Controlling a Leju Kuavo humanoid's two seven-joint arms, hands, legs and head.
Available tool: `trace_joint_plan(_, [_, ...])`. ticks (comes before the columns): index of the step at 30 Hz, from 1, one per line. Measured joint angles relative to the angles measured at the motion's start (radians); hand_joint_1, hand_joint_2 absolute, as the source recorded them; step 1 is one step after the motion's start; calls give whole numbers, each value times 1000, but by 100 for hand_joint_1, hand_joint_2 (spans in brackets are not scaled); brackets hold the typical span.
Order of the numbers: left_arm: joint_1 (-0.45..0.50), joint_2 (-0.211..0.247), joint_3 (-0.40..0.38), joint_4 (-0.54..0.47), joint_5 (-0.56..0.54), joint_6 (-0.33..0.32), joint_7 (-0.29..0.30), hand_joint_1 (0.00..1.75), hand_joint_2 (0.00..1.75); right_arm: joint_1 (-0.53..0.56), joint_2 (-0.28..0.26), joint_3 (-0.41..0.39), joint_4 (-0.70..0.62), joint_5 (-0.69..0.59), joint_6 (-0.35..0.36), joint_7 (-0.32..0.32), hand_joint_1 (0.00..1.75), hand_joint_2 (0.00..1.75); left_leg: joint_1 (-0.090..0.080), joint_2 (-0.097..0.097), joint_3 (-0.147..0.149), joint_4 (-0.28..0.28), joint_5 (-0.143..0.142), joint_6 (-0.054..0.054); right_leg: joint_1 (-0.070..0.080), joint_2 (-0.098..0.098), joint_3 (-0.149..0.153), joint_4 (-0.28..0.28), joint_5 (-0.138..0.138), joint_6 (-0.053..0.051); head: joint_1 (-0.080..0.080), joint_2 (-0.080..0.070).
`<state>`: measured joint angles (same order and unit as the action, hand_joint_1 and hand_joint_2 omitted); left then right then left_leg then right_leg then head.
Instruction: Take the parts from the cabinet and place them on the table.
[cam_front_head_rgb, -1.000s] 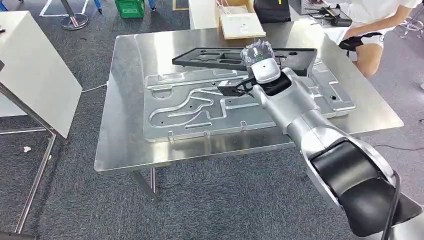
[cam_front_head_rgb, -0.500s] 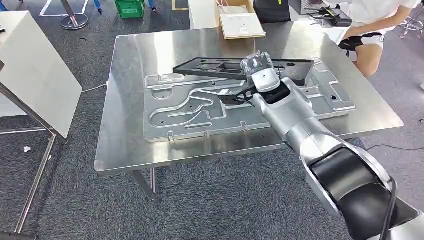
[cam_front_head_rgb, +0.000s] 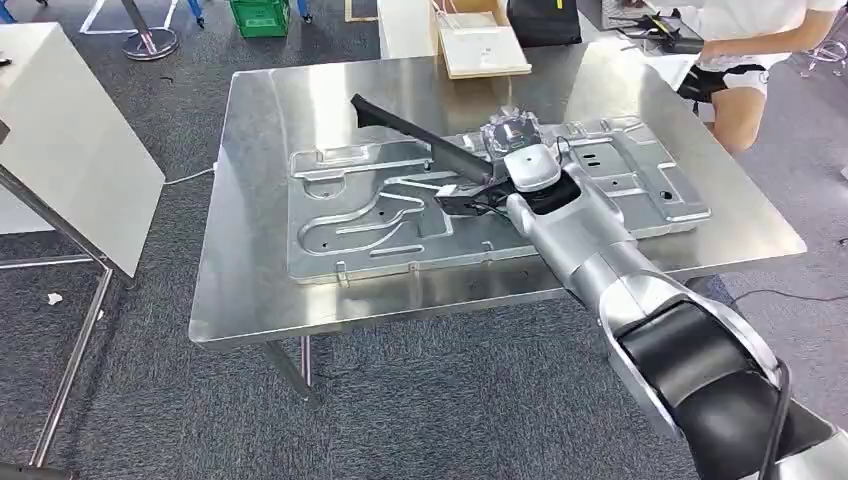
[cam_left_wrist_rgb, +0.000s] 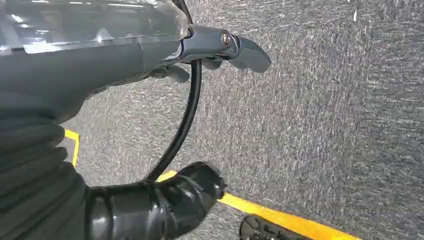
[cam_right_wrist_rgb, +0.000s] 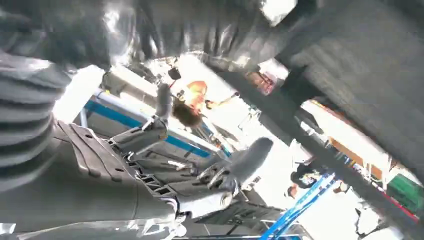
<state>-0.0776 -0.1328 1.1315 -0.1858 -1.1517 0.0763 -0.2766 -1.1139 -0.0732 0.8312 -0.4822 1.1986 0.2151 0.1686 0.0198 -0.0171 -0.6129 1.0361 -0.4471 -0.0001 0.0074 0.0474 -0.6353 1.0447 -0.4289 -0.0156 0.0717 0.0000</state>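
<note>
A long black frame part (cam_front_head_rgb: 420, 135) stands tilted on edge above the large silver stamped panel (cam_front_head_rgb: 380, 225) that lies on the steel table (cam_front_head_rgb: 260, 290). My right hand (cam_front_head_rgb: 472, 190) grips the black part at its near end, over the middle of the panel. In the right wrist view the black part (cam_right_wrist_rgb: 305, 145) runs as a dark bar past my right hand (cam_right_wrist_rgb: 200, 170), whose thumb and a finger stick out apart. My left hand (cam_left_wrist_rgb: 150, 55) hangs over grey carpet, holding nothing, fingers apart.
A person (cam_front_head_rgb: 750, 40) sits at the table's far right corner. A cardboard box (cam_front_head_rgb: 483, 45) stands behind the table's far edge. A white slanted board on a metal stand (cam_front_head_rgb: 70, 130) is to the left. A green crate (cam_front_head_rgb: 260, 15) sits on the floor beyond.
The black part has turned from lying nearly flat to standing on edge, its far end swinging left. My right hand has drawn slightly nearer.
</note>
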Motion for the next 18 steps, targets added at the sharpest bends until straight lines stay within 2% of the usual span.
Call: trace_joint_plan(18, [0,0,0,0,0,2,-14,0,0,3,3,-5,0,2,-16,-15,0,0,0,0,1,0,0,0,0,0,1,0,0,0,0,0])
